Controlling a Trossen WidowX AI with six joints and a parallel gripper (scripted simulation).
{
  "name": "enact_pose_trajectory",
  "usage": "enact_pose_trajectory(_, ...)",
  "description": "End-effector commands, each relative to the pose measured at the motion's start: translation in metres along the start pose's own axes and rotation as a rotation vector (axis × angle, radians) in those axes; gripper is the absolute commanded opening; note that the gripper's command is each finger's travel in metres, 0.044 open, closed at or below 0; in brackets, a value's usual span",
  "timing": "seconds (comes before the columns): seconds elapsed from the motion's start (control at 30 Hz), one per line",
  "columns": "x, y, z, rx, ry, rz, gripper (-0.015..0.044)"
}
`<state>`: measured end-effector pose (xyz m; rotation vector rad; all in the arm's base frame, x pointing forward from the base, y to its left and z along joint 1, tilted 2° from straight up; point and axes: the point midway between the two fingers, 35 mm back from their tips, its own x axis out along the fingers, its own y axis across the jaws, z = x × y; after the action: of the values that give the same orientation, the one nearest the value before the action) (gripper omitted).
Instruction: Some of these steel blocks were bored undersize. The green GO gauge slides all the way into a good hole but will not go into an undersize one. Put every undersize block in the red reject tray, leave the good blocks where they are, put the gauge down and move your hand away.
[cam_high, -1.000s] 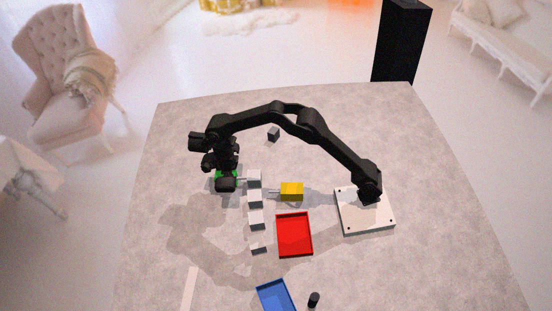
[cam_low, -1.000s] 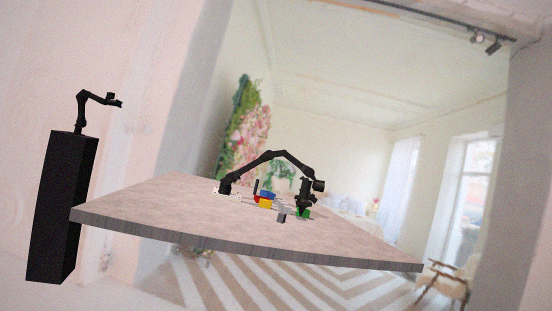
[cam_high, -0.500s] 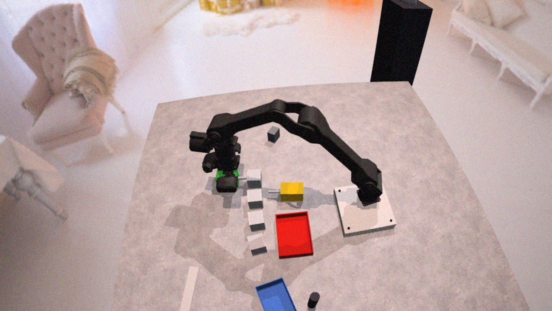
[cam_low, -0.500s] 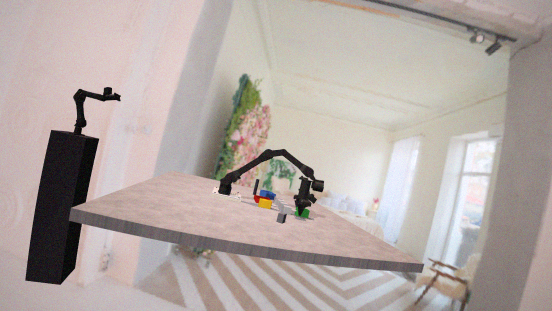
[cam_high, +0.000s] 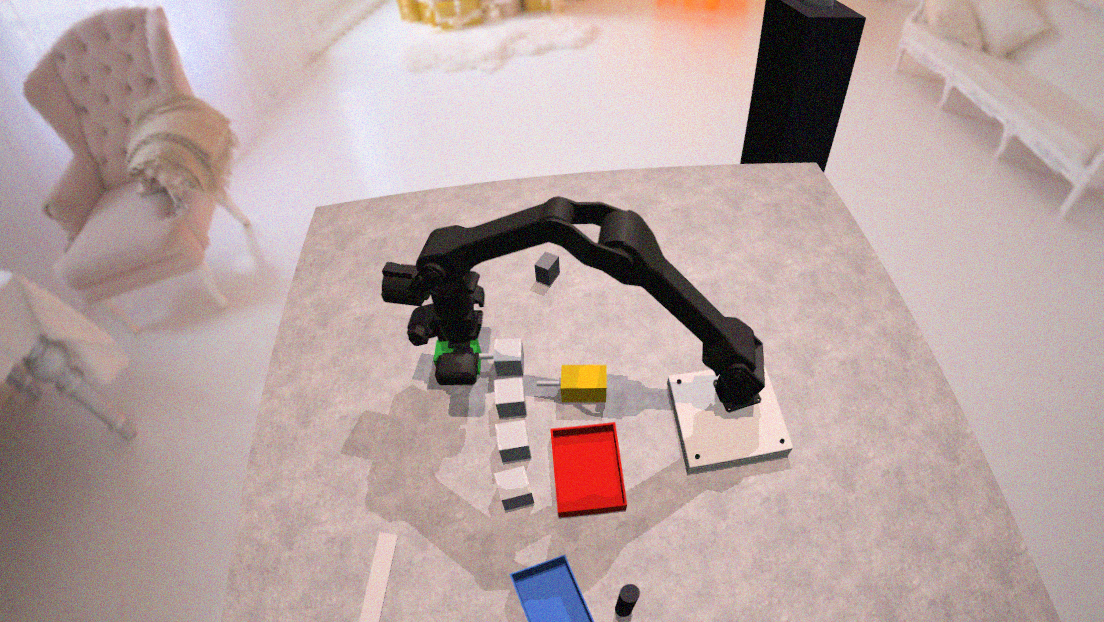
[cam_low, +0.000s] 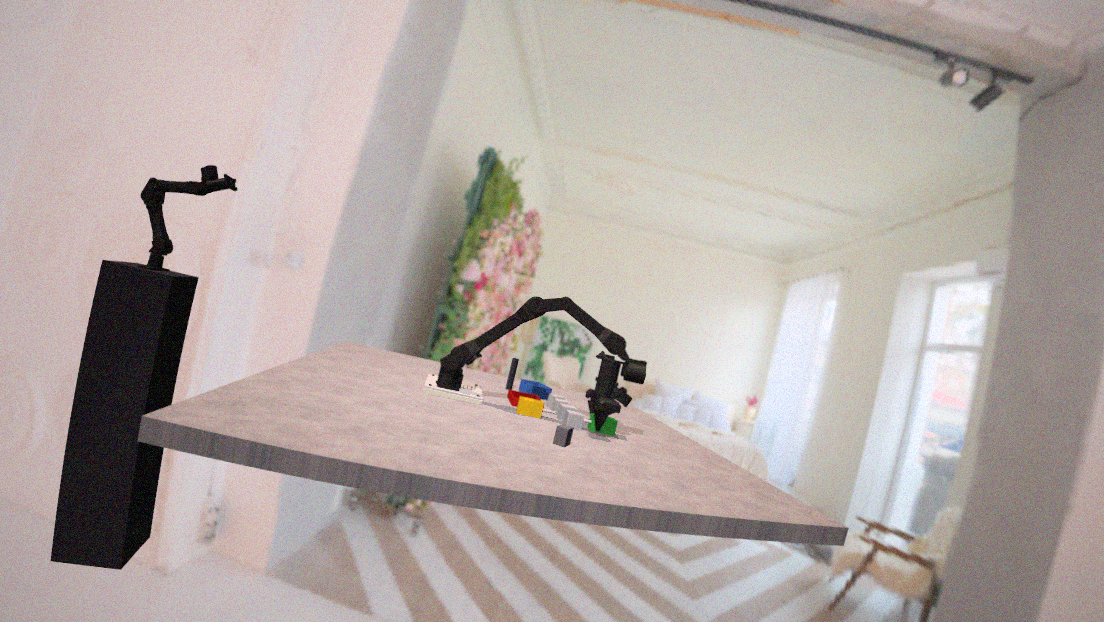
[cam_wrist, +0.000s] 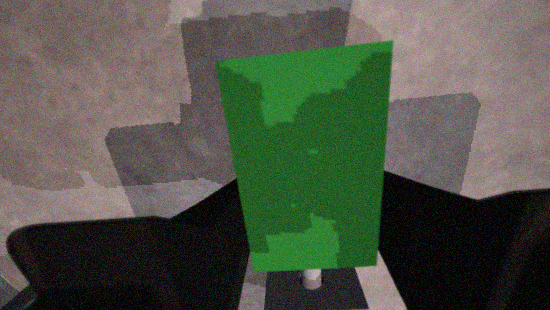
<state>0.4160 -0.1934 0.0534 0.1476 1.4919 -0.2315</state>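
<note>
My gripper (cam_high: 457, 364) (cam_low: 600, 415) (cam_wrist: 302, 174) is shut on the green GO gauge (cam_high: 441, 349) (cam_low: 607, 424) (cam_wrist: 310, 140) and holds it low over the table, left of the block row. The gauge's short pale pin (cam_high: 486, 356) (cam_wrist: 311, 278) points at the side face of the farthest steel block (cam_high: 507, 353) (cam_wrist: 345, 295); its tip is inside the hole in that dark face. Several steel blocks lie in a row: a second (cam_high: 509, 396), a third (cam_high: 512, 440) and the nearest (cam_high: 513, 488). The red reject tray (cam_high: 588, 469) (cam_low: 512, 397) lies right of the row, with nothing in it.
A yellow gauge (cam_high: 583, 382) (cam_low: 529, 406) with a pin lies right of the row. A small dark cube (cam_high: 546, 268) (cam_low: 563, 436) stands farther back. A blue tray (cam_high: 550, 591) and a black cylinder (cam_high: 626, 598) are at the front edge. The arm's white base plate (cam_high: 730, 436) is at the right.
</note>
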Motion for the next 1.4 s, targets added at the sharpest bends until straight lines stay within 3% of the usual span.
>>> enact_pose_trajectory(0.0, -0.0048, 0.0001, 0.0001, -0.005, -0.014, 0.0, 0.0)
enact_pose_trajectory(1.37, -0.0027, 0.0001, -0.001, -0.002, -0.013, 0.0, 0.0)
